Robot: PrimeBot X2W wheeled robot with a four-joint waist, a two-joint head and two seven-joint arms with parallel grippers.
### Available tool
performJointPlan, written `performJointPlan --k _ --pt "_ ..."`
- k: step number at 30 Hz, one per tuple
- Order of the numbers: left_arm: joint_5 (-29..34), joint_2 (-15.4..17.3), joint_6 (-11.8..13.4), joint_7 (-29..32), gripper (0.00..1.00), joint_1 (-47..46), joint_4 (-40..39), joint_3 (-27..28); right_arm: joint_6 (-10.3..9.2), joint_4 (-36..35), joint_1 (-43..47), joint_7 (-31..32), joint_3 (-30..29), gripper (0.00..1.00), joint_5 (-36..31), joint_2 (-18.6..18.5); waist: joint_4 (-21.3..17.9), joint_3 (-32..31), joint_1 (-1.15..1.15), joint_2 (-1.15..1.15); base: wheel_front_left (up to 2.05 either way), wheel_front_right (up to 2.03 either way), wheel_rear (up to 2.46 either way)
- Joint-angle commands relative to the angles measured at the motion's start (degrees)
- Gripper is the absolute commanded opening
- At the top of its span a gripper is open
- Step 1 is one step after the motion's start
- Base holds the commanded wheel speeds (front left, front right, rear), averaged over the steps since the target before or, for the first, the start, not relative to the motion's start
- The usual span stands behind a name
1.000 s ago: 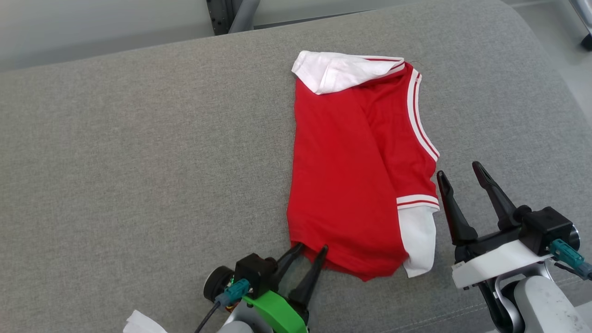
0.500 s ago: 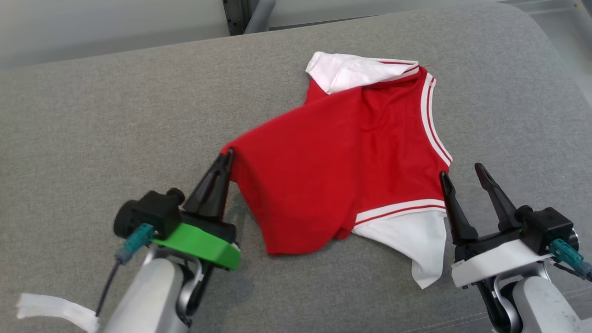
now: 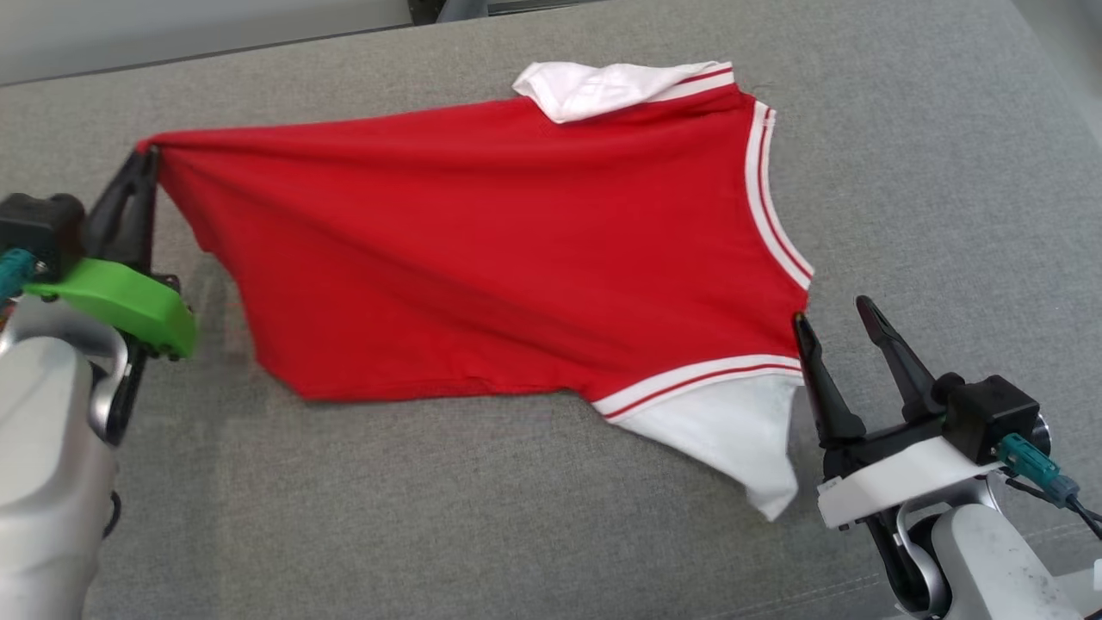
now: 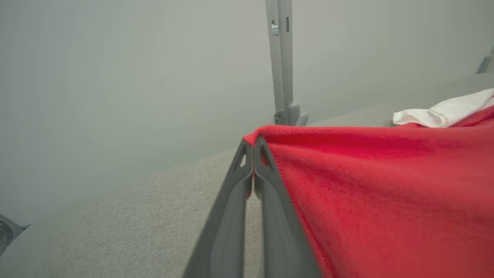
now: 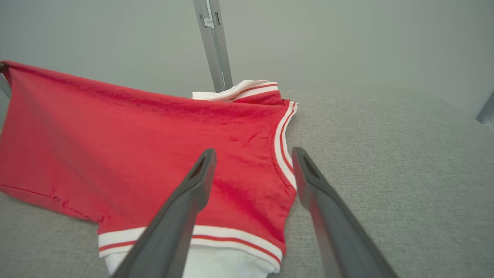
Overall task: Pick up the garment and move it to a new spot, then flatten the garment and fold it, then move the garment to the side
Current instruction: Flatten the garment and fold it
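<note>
Red garment [image 3: 499,258] w/ white sleeves & striped trim is spread on a grey fabric cushion [image 3: 430,517]. Behind the garment are a pale wall [image 4: 115,77] & a metal post [image 4: 279,58]. Its long axis runs left–right, w/ the striped edge at the right. The left gripper [image 3: 148,159] is clamped tight on the garment's left corner, which is raised & taut. The right gripper [image 3: 830,310] is spread wide & holds nothing, just beside the garment's right edge.
</note>
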Motion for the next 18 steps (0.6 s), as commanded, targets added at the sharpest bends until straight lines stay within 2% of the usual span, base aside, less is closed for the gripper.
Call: performJointPlan --k 1,2,3,4,7,11,15,16,18 --pt "0.3 0.7 0.2 0.0 0.0 -1.4 1.9 0.6 -0.04 0.2 -0.5 -0.2 -0.1 1.0 0.1 0.1 -0.8 0.9 0.0 0.46 0.0 0.0 0.0" --pt "0.5 0.9 1.0 0.0 0.05 -2.1 4.4 0.9 -0.04 0.3 -0.5 -0.2 0.0 1.0 0.1 0.2 -0.9 1.0 0.0 0.46 0.0 0.0 0.0" --pt "0.4 0.7 1.1 0.0 0.91 -2.8 6.8 1.0 -0.04 0.4 -0.5 -0.2 0.1 1.0 0.1 0.2 -0.9 1.1 0.0 0.46 0.0 0.0 0.0" --pt "0.2 0.4 1.2 0.0 1.0 -4.1 7.9 1.5 -0.04 0.5 -0.7 -0.2 0.1 1.0 0.1 0.4 -1.0 1.1 0.0 0.46 0.0 0.0 0.0" --pt "0.6 -1.5 2.4 0.0 1.0 -4.0 9.7 2.8 -0.04 1.1 -0.6 -0.2 -0.1 1.0 0.0 0.6 -0.5 0.3 0.0 0.46 0.0 0.0 0.0" --pt "1.3 -3.9 4.4 0.0 1.0 0.7 8.8 5.5 -0.04 1.6 0.2 -0.2 -0.2 1.0 0.1 0.8 0.7 -1.9 0.0 0.46 0.0 0.0 0.0" --pt "1.6 -7.6 4.1 0.0 1.0 7.7 5.2 8.2 -0.04 1.9 1.6 -0.2 -0.2 1.0 0.1 0.7 2.1 -4.9 0.0 0.46 0.0 0.0 0.0" --pt "2.7 -9.7 3.7 0.0 1.0 11.9 2.9 8.8 -0.04 2.1 1.9 -0.2 -0.2 1.0 0.2 0.7 2.7 -6.3 0.0 0.46 0.0 0.0 0.0" --pt "2.9 -11.9 3.5 0.0 1.0 15.5 1.2 10.2 -0.04 2.2 2.6 -0.2 -0.3 1.0 0.3 0.8 3.2 -7.4 0.0 0.46 0.0 0.0 0.0"
